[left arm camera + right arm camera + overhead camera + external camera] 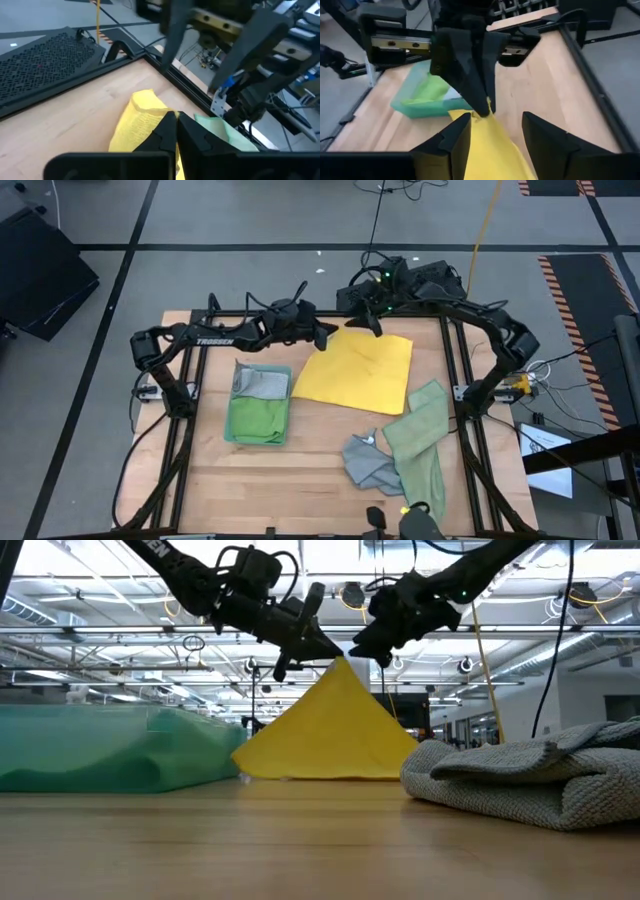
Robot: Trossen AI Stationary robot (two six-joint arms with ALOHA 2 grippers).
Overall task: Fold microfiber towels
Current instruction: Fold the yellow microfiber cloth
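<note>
Soft yellow towel (330, 730), tent-peaked

The high view looks straight down from well above, taking in the whole table (300, 480) and both arms. The low view sits at tabletop height, facing level across the wood into the room behind. Each of the 2 wrist views looks forward past its own fingers, well above the surface. All 4 views share the yellow towel (358, 368); the right wrist view also faces the left gripper (482, 107).
</note>
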